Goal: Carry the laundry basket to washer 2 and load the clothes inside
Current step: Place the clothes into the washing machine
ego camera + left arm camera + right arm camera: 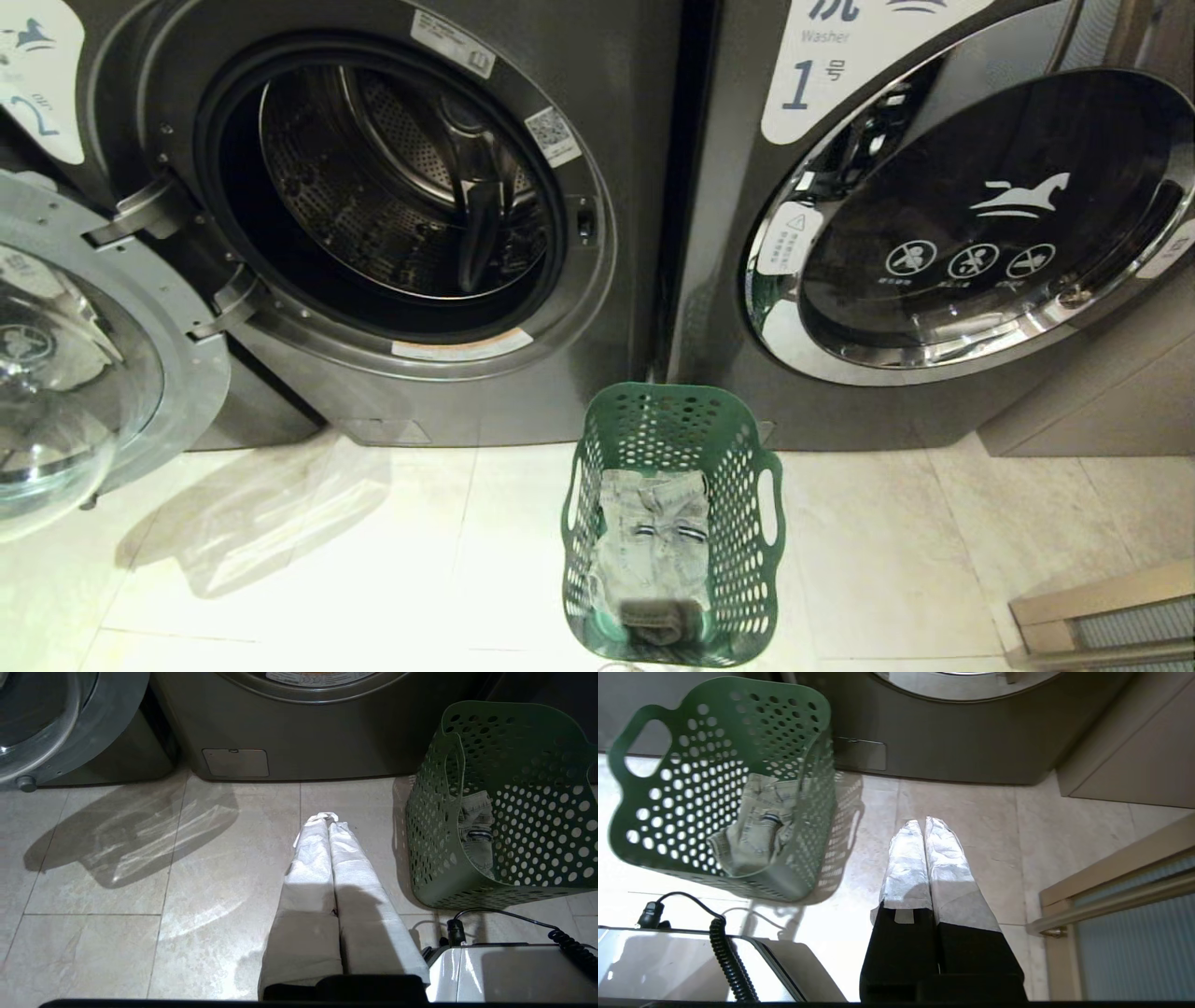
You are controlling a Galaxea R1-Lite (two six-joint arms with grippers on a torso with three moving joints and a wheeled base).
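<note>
basket (672,523) sat on the floor by open washer 2 (392,187), clothes (653,541) unloaded; both end effectors (327,821) (923,823) pressed together, empty.

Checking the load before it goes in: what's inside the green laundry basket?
The green laundry basket holds a crumpled pale grey garment with a shadow on one end. Anything beneath it is covered.

The right-hand washer (934,233) bears a white label (840,65) — "Washer" above a large "1". The left washer (420,215) carries a label (37,93) reading "2" — other stickers are illegible.
</note>
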